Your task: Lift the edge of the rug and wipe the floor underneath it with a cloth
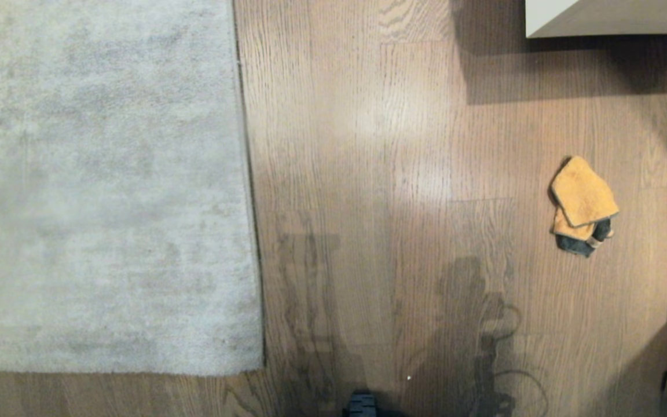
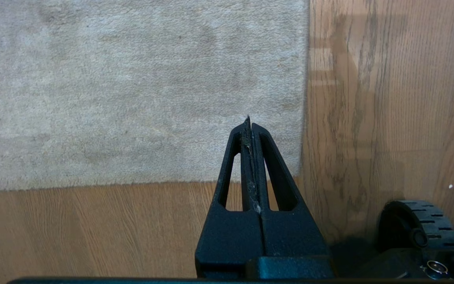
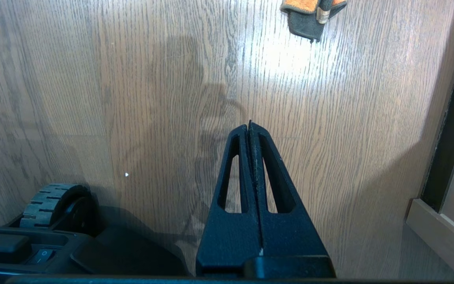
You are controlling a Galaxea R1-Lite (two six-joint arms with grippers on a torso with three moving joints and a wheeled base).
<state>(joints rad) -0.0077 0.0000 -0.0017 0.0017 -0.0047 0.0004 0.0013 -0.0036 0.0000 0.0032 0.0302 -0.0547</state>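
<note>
Rug edge point(image 1: 248, 191): straight border running from twelve to six o'clock, left of centre in the head view, lying flat on the floor point(image 1: 368, 174). Cloth point(image 1: 581, 205): mustard rag with a dark patch, crumpled on the planks at three o'clock, well apart from the rug. My left claw point(image 2: 249, 120): fingers pressed together, empty, above the rug's near corner. My right claw point(image 3: 249, 124): likewise closed and empty, over bare floor, the cloth at its twelve o'clock.
</note>
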